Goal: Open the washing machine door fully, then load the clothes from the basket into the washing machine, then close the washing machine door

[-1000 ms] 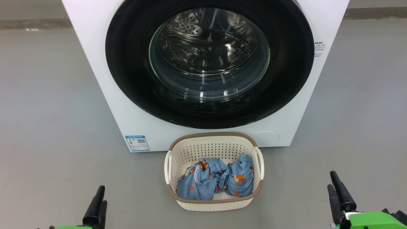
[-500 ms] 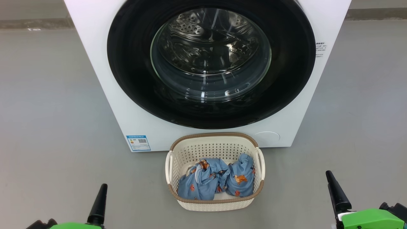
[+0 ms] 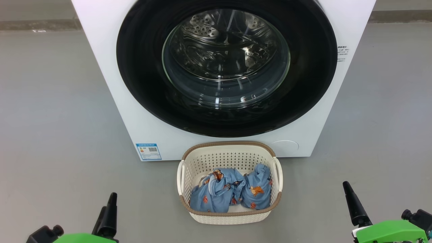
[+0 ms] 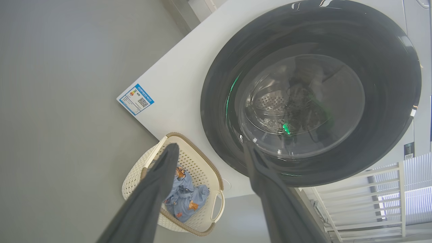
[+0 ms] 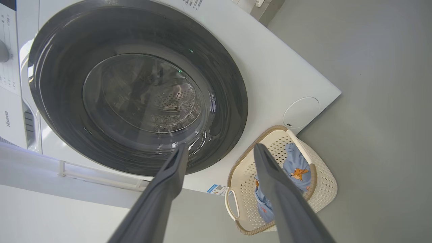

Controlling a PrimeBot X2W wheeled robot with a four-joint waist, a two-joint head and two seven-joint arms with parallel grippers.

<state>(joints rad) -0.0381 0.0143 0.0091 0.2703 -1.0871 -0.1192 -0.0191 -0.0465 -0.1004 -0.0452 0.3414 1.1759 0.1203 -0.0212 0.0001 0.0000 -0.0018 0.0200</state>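
Observation:
The white washing machine (image 3: 111, 84) stands straight ahead on the floor. Its round black washing machine door (image 3: 141, 84) lies shut against the front, the steel drum showing through the glass window (image 3: 226, 57). The cream basket (image 3: 229, 153) sits on the floor against the machine's base and holds two bundles of light blue clothes (image 3: 216, 194) (image 3: 258, 190). My left gripper (image 3: 108, 204) (image 4: 211, 145) is low at the left, open and empty. My right gripper (image 3: 349, 194) (image 5: 221, 146) is low at the right, open and empty. Both are well short of the basket (image 4: 199, 162) (image 5: 324, 175) and the door (image 4: 216, 111) (image 5: 229, 94).
Grey floor (image 3: 50, 135) lies open on both sides of the machine. A blue label sticker (image 3: 148, 151) and a round white cover (image 3: 285, 147) sit low on its front. A white railing (image 4: 371, 199) stands beside the machine. A wall base (image 3: 33, 23) runs along the back.
The head camera has shifted slightly, so the scene sits a little further right. Both wrists have turned a little; the left finger reaches higher, and the right finger has moved left.

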